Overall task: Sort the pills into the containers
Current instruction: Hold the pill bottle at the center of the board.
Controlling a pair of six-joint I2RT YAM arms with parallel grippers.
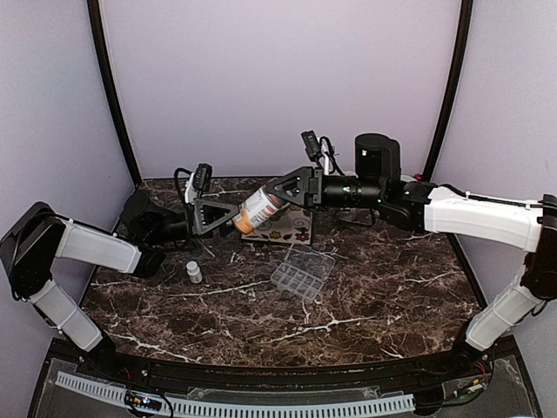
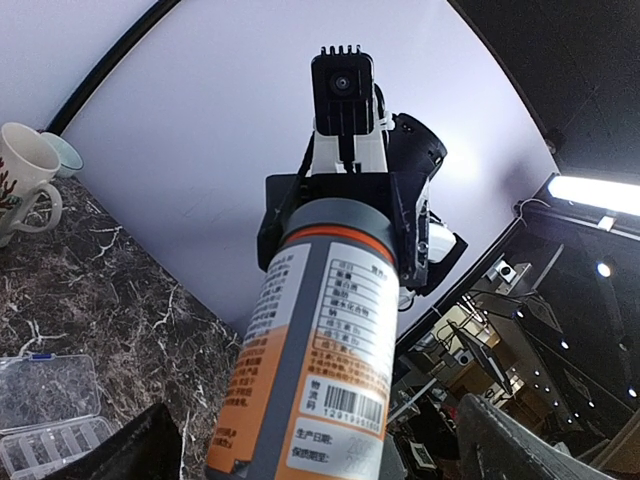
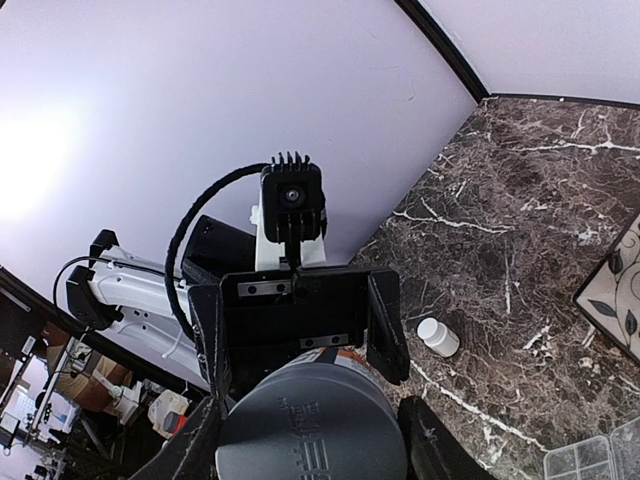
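An orange bottle (image 1: 258, 209) with a grey cap hangs tilted in the air above the back of the table. My right gripper (image 1: 277, 192) is shut on its grey cap (image 3: 310, 430), one finger on each side. My left gripper (image 1: 231, 216) stands wide open around the bottle's base (image 2: 320, 340), with a gap showing between its right finger (image 2: 520, 440) and the label. The clear pill box (image 1: 302, 272), with its compartments in two rows, lies with its lid open right of the table's middle. No pills show in any view.
A tiny white bottle (image 1: 193, 272) stands upright on the marble near the left arm. A flowered tile (image 1: 283, 228) lies under the raised bottle. A white mug (image 2: 25, 175) stands at the back by the wall.
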